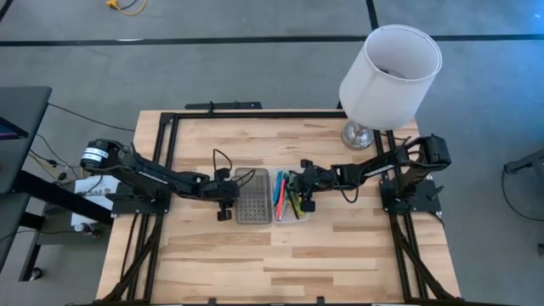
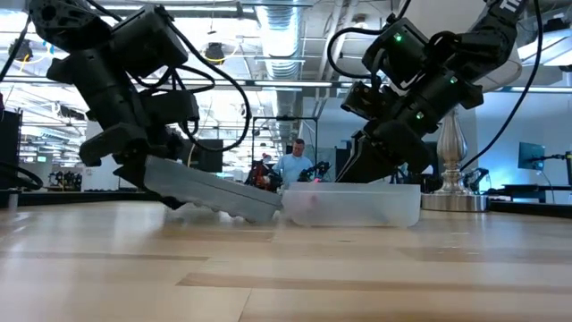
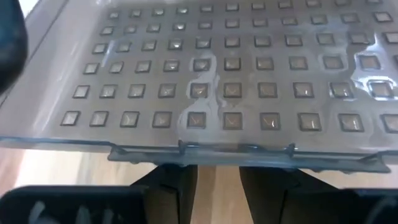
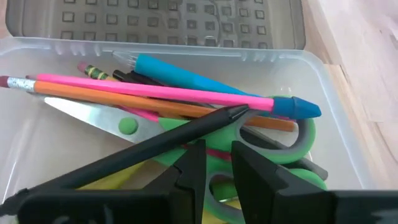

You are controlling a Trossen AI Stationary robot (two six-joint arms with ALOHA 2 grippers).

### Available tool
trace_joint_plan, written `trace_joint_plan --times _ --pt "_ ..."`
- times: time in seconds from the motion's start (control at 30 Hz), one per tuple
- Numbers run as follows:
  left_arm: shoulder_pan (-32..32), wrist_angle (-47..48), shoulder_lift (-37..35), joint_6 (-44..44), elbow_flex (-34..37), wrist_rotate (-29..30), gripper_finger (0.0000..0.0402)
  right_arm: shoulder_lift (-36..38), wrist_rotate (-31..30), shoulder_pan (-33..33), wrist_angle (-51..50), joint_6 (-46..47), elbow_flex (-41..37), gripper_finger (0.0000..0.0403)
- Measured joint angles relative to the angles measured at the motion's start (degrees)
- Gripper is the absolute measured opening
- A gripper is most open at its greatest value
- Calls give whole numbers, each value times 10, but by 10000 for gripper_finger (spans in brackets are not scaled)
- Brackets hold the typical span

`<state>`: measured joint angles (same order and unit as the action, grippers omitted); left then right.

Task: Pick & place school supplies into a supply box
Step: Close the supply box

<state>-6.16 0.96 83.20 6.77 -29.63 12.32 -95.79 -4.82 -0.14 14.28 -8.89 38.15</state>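
The supply box lies open mid-table. Its grey grid lid [image 1: 253,197] is swung out toward the table's left and slopes up from the hinge [image 2: 275,211] to its free edge. The clear tray [image 2: 357,207] holds the school supplies [image 1: 282,197]: a pink pencil [image 4: 155,93], a blue marker [image 4: 205,81], green-handled scissors [image 4: 292,149] and a black pen [image 4: 143,149]. My left gripper [image 3: 219,180] stands at the lid's free edge, a narrow gap between its fingers. My right gripper [image 4: 217,162] reaches into the tray over the scissors, fingers slightly apart with nothing between them. My left gripper meets the lid's free long edge [image 3: 236,153] from below, its two fingers side by side under the lip, slanting down from the table's left. The lid rests on them, raised at that edge and down at the hinge. No pinch shows. My right gripper: I cannot tell whether its tips touch the supplies.
A lamp with a white shade [image 1: 391,72] stands at the far right of the table. Black frame rails [image 1: 161,153] run along the table's sides. Bare wood [image 1: 272,263] lies toward the near edge. A person [image 2: 293,165] shows far behind the table.
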Motion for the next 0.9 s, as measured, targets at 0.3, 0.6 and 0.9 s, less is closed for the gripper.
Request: trace_joint_plan --times 0.3,0.6,0.9 --pt "0 -35 0 -28 0 21 109 0 0 0 -3 4 0 71" --pt "0 -71 -36 -71 -1 23 109 -1 0 0 -3 5 0 71" --pt "0 -169 -69 -155 -1 15 109 -1 1 0 -3 5 0 71"
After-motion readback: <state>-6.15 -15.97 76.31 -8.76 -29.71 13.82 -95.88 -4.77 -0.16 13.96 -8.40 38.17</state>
